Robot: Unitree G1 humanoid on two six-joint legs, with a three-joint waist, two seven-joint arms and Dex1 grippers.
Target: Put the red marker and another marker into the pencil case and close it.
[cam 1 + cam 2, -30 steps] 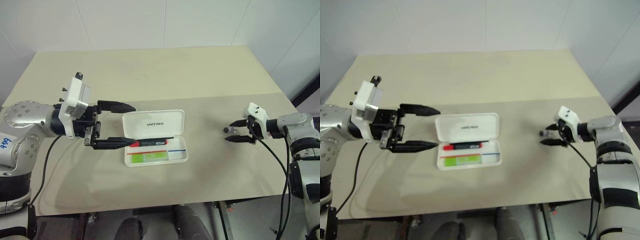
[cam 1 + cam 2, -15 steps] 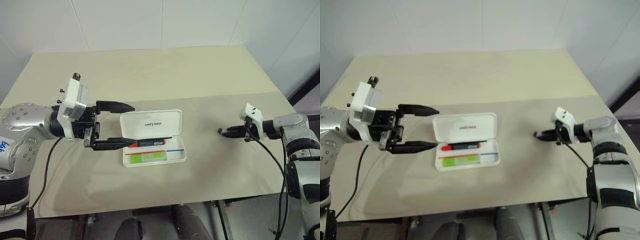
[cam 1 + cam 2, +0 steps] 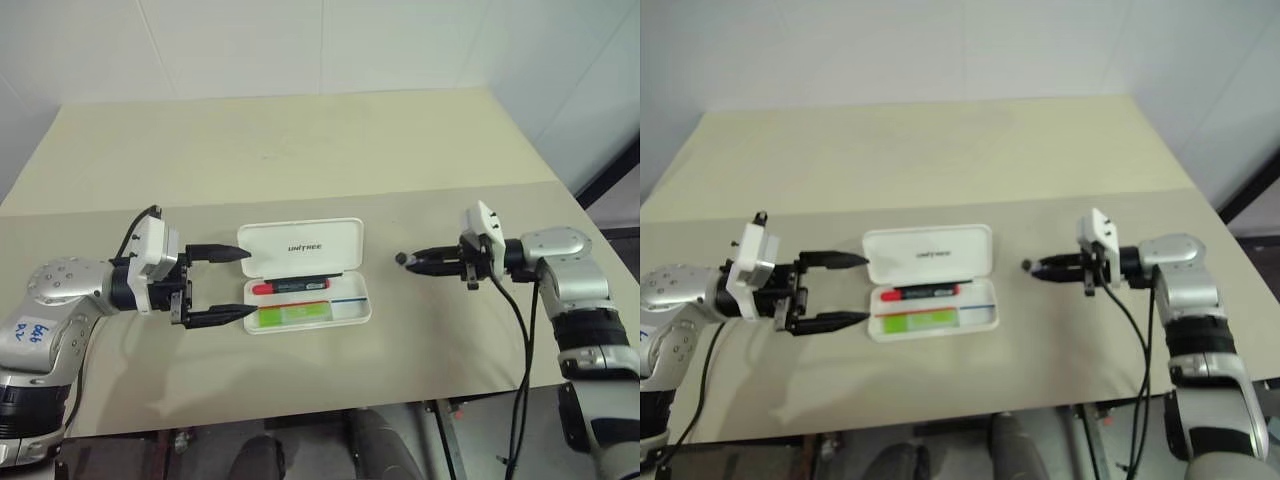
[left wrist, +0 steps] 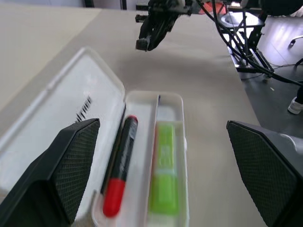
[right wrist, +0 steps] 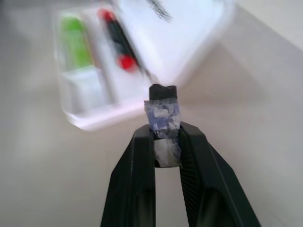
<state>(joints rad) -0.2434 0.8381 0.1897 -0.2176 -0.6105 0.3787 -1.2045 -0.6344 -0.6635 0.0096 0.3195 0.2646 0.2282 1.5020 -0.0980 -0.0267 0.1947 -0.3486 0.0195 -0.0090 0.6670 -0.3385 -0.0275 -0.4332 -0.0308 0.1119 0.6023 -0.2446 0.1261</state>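
Over table [image 3: 300, 150], right pincer [image 3: 403, 259] now grips small object [image 5: 162, 113]; left pincer [image 3: 243, 283] gapes.

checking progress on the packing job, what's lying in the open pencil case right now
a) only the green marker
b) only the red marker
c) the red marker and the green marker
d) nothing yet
c: in the left wrist view the red marker and the green marker lie side by side in the tray of the pencil case, whose lid is up.
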